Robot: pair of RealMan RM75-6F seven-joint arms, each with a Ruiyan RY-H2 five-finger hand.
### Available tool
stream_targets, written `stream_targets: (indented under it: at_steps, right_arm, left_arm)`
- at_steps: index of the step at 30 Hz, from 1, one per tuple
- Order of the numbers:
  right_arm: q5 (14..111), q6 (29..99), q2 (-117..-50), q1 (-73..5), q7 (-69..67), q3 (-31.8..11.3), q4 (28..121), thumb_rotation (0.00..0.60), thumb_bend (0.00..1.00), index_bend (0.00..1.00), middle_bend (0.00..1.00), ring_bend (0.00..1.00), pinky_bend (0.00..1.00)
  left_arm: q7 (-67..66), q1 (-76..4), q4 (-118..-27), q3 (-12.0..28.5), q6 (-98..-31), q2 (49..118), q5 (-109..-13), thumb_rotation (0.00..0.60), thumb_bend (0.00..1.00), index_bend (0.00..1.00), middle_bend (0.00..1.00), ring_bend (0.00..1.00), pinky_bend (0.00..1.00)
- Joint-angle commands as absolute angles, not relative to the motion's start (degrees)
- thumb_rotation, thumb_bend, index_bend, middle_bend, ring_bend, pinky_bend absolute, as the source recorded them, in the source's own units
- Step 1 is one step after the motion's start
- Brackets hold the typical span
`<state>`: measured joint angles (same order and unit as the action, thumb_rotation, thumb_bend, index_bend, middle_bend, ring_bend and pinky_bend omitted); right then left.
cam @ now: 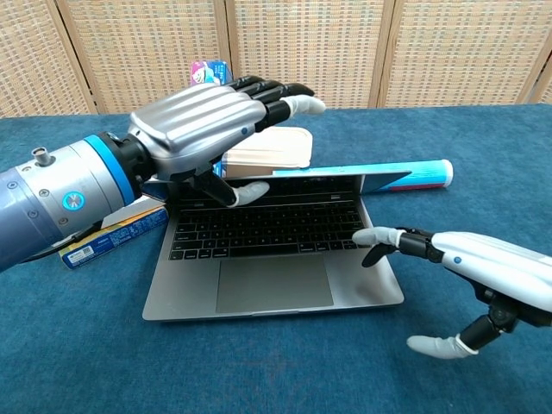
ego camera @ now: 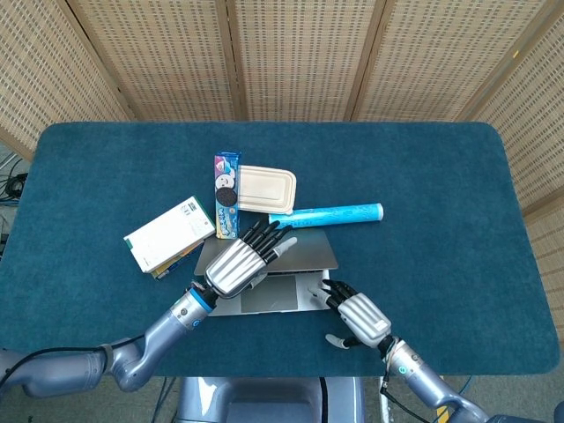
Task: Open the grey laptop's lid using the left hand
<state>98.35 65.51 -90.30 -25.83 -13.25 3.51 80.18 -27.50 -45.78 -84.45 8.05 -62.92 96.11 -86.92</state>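
Left hand (cam: 200, 129) grasping the grey laptop's lid (cam: 332, 180), labels illegible; right hand (cam: 483, 267) spread, fingertips (cam: 366, 236) on the laptop's right edge.

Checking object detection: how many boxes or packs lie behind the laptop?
4: white box at left, cookie pack, beige lidded tray, blue tube at right. More may hide under the white box.

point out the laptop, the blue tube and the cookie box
grey laptop (cam: 272, 285), chest view, on its trackpad
blue tube (ego camera: 339, 213), head view, middle of its length
cookie box (ego camera: 226, 198), head view, centre of its top face
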Motion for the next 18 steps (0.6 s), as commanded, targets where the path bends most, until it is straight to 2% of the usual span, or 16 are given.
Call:
stream_targets:
  at_steps: [1, 18]
  right_arm:
    - [98.49, 66.54, -91.31, -25.71, -14.62, 3.85, 78.83, 0.600, 0.31, 0.00, 0.21, 0.02, 0.11]
    - [98.32, 70.41, -94.75, -23.82, -19.11, 5.52, 72.99, 0.600, 0.31, 0.00, 0.21, 0.02, 0.11]
  left_arm:
    - [-27.45, -45.63, -84.39, 8.20, -63.04, 95.98, -86.53, 0.600, 0.42, 0.00, 0.00, 0.00, 0.00]
    - [-28.54, -45.48, -83.40, 8.33, -63.00, 95.41, -85.29, 0.600, 0.42, 0.00, 0.00, 0.00, 0.00]
